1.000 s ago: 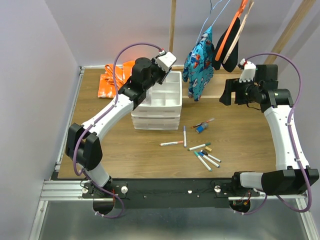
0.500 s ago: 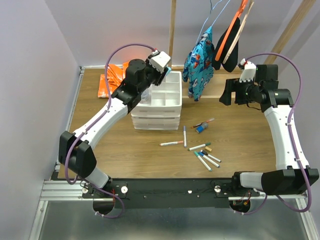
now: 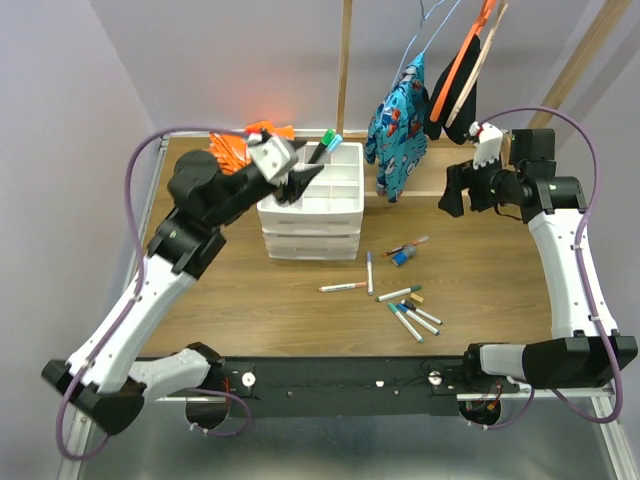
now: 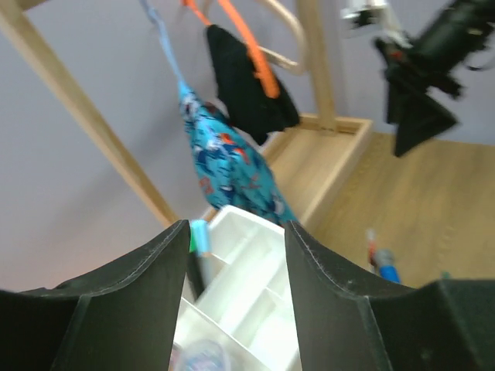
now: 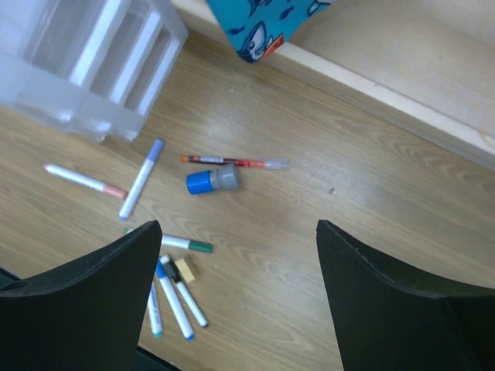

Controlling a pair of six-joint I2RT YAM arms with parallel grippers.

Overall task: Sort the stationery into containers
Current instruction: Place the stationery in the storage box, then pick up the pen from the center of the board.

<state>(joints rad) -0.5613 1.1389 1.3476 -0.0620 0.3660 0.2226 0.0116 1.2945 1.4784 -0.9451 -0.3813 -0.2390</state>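
The left gripper (image 3: 303, 183) hangs over the far left part of the white drawer unit (image 3: 312, 240), which stands toward the far left of the table (image 3: 480, 290). In the left wrist view its fingers (image 4: 131, 297) are spread apart over the divided top tray (image 4: 255, 259), with nothing clamped between them. A dark highlighter (image 3: 320, 150) with a green cap leans upright in a far compartment of the tray. From the wrist it shows just beside the left-hand finger (image 4: 197, 246), and whether the two touch cannot be told.

The right gripper (image 3: 452, 190) is raised over the far right of the table, well apart from the drawer unit. Its fingers (image 5: 93, 301) are wide open and hold nothing.

The rest of the stationery lies loose on the table, to the near right of the drawer unit:
- A white marker with a reddish cap (image 3: 343, 287) and one with a blue cap (image 3: 369, 271) lie closest to the drawers.
- Farther right are a thin red pen (image 5: 234, 162) and, just beside it, a stubby blue and grey piece (image 5: 213, 181).
- Nearer the arms lie a green-capped marker (image 5: 178, 243), a small tan block (image 5: 185, 269) and two or three more white markers (image 3: 412, 320) lying close together.

An orange cloth (image 3: 235, 150) lies at the far left corner. A blue patterned garment (image 3: 400, 125) and a black one (image 3: 460, 95) hang from a wooden frame (image 3: 344, 50) at the far side.
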